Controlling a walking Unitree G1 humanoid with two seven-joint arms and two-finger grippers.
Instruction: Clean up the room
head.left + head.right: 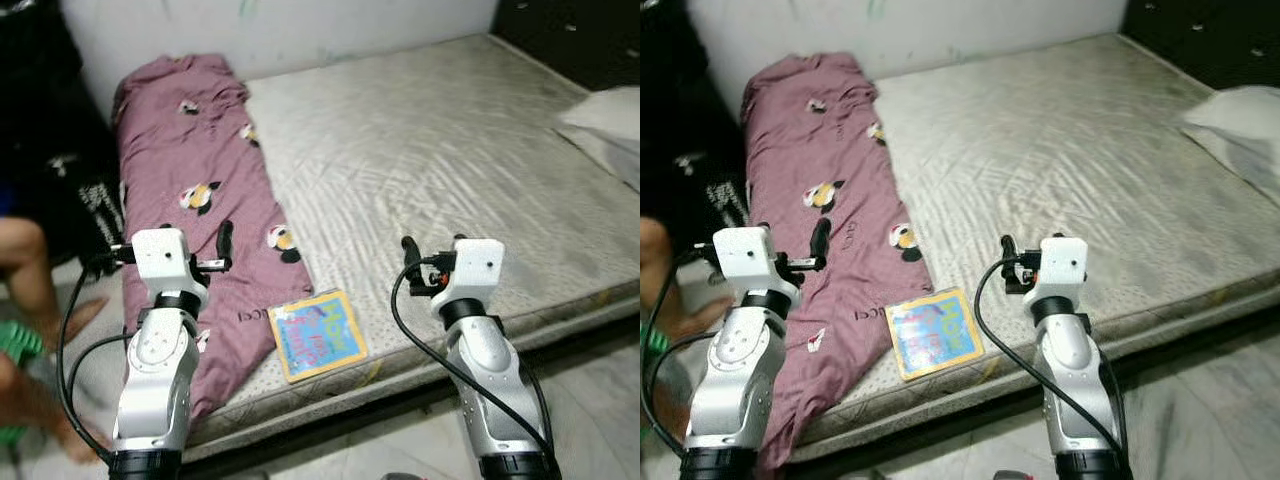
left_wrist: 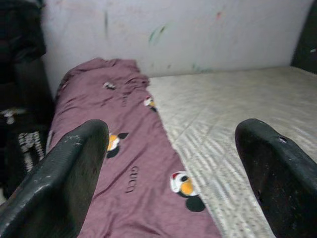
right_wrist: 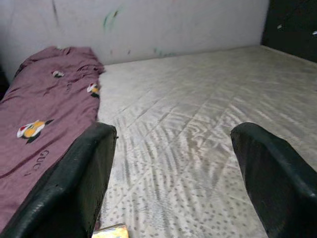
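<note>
Mauve blanket printed "GUCCI" lies beside a colourful book.

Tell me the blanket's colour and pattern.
Mauve-pink blanket with scattered cartoon prints in orange, white and black; clearest in the left wrist view.

Quilted cloth mattress, matt grey, faint sheen on the stitched ridges. Soft mauve cloth blanket, creased, printed motifs. Glossy card-covered book. Silver arms smooth, semi-gloss. Black fingers matt, lightly scuffed. Painted wall scuffed.
</note>
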